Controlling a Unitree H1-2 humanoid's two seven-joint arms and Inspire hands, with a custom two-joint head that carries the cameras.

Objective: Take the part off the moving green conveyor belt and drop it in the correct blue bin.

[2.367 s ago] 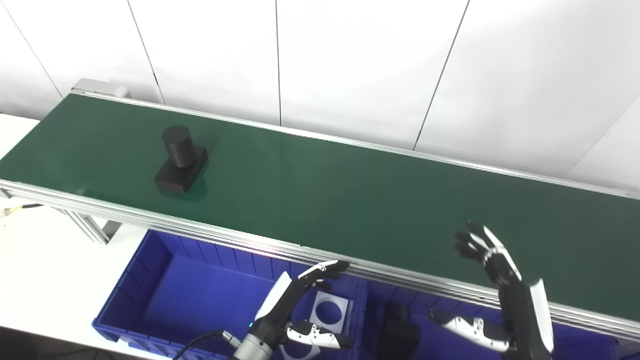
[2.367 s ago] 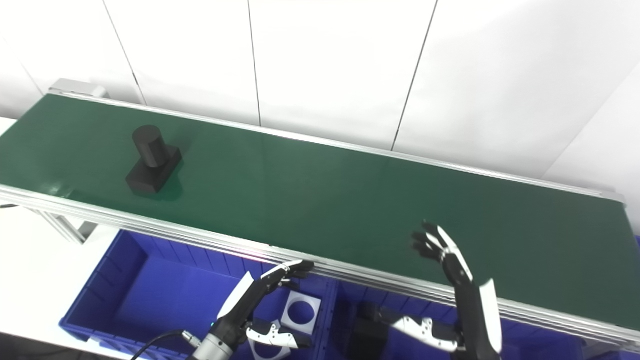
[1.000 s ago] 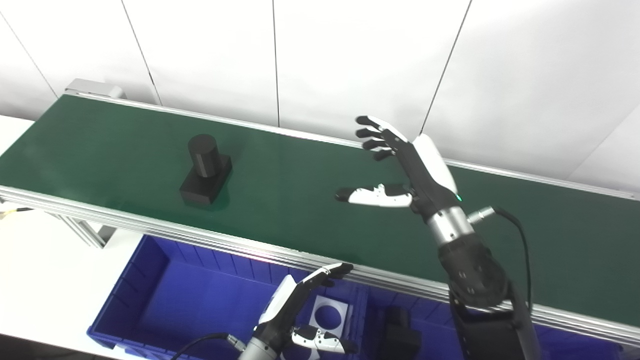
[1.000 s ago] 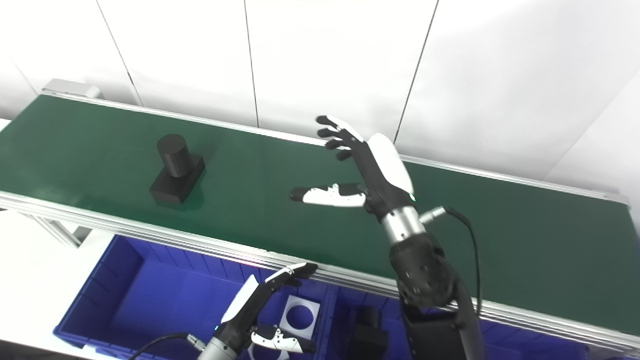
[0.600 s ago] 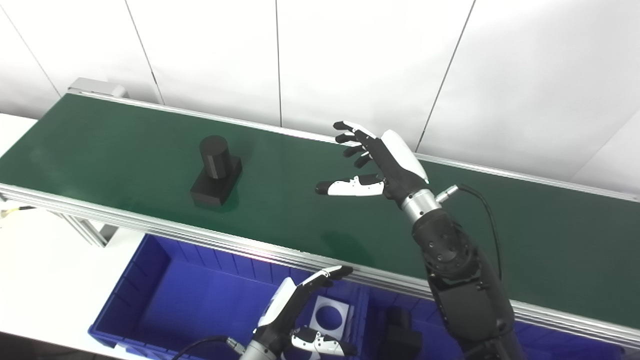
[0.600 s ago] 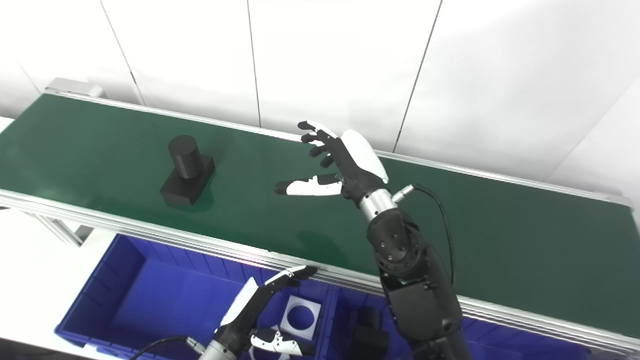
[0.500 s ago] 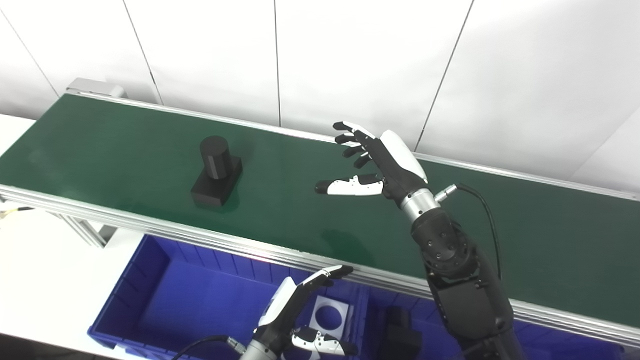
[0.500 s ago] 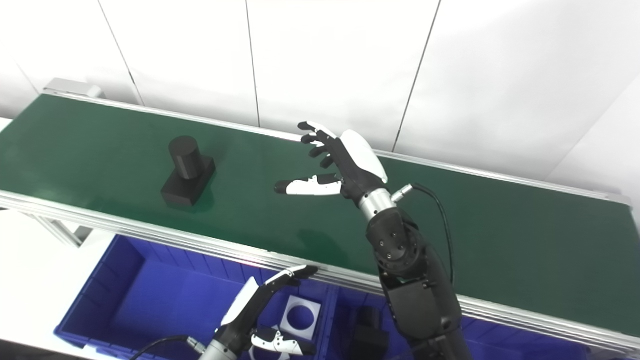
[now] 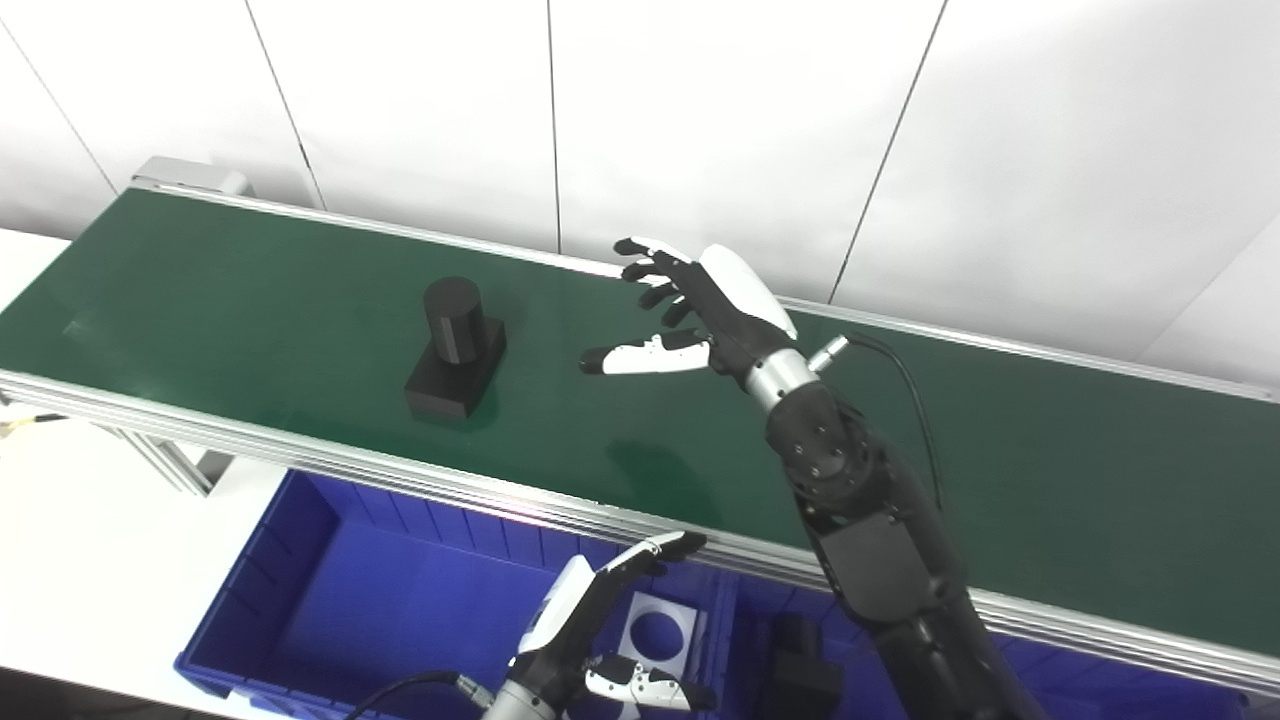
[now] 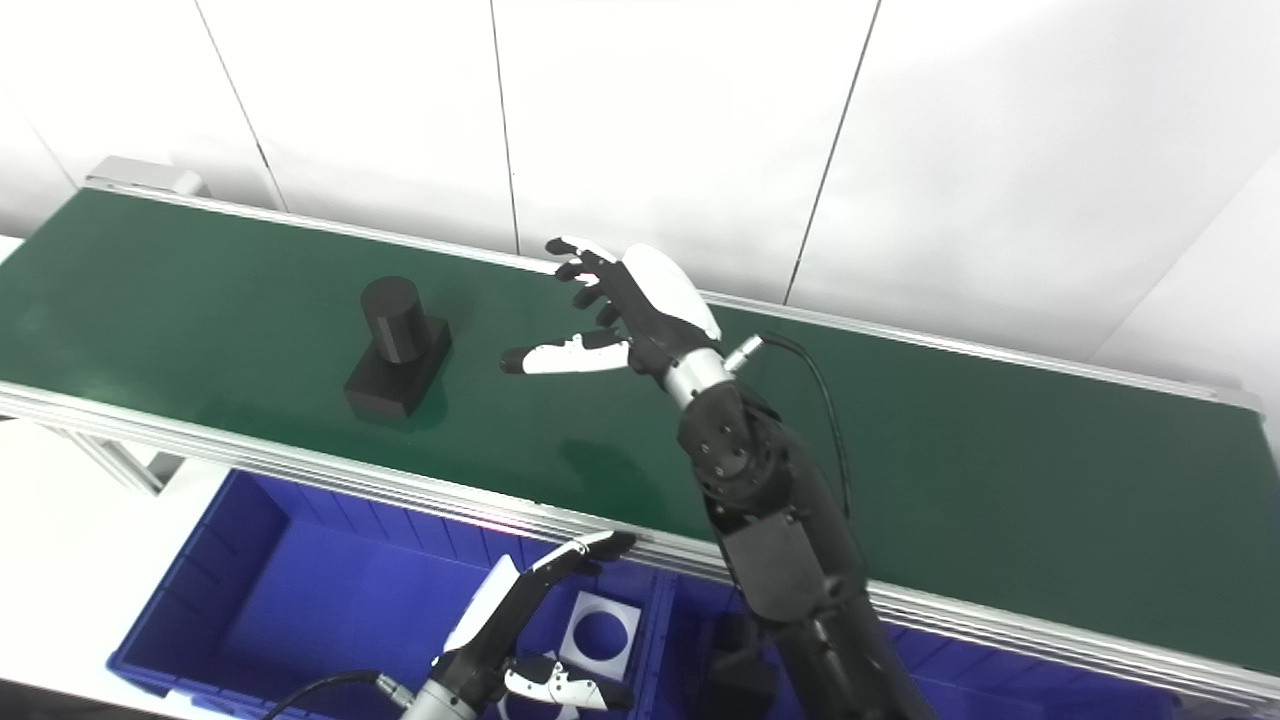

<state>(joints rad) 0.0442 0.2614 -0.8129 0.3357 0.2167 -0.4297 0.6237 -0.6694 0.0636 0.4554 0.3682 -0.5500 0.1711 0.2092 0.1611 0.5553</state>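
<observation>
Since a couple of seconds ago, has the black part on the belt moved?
Yes. The black part has travelled rightward along the green belt, away from the belt's left end, toward the open right hand.

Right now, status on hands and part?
Right hand open above the belt, beside the part, not touching. Left hand open over the left bin. Nothing between hand and part.

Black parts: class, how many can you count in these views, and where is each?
2. One black part stands on the green conveyor belt; another lies in a blue bin, partly hidden by the right arm. More may be hidden.
</observation>
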